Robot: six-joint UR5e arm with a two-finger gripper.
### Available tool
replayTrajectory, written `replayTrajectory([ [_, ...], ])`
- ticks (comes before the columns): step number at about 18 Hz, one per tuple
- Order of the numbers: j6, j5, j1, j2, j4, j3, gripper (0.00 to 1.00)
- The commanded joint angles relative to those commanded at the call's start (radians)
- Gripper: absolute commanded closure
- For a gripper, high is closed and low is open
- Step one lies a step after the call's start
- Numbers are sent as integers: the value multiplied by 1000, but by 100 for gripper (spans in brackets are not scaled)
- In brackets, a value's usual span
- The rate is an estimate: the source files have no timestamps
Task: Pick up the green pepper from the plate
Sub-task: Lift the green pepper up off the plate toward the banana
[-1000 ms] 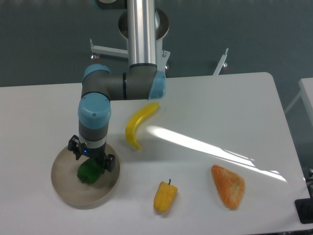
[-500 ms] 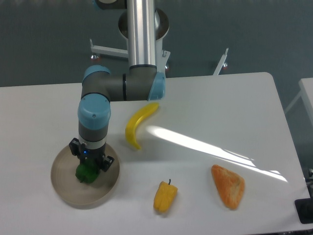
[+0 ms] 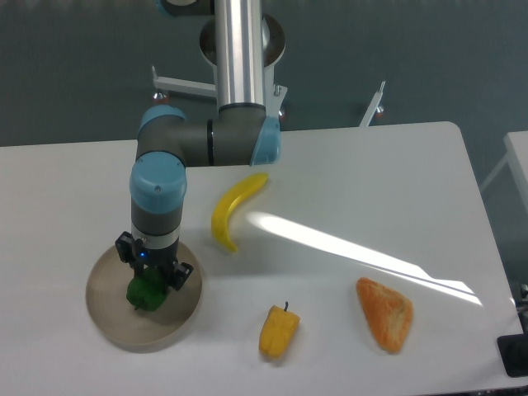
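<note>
The green pepper [image 3: 145,294] is a small glossy dark-green lump over the middle of the round beige plate [image 3: 111,320] at the table's front left. My gripper [image 3: 151,279] comes straight down from the arm's blue wrist and is shut on the pepper's top, its black fingers pressing both sides. The pepper's upper part is hidden by the fingers. Whether its underside still touches the plate cannot be told.
A yellow banana [image 3: 231,209] lies just right of the arm. A yellow pepper [image 3: 278,332] with a dark stem sits near the front edge, and an orange wedge of bread [image 3: 384,313] lies further right. A bright streak of light crosses the table.
The fingers have closed in on the green pepper. The wrist and pepper have stayed almost in place over the plate.
</note>
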Motion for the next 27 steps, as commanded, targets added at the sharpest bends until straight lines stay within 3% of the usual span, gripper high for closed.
replayTrajectory([
  [5, 213, 15, 126, 64, -222, 83, 63],
  [7, 299, 49, 173, 75, -267, 101, 63],
  [13, 441, 64, 259, 83, -275, 107, 63],
  [27, 428, 63, 253, 80, -267, 95, 63],
])
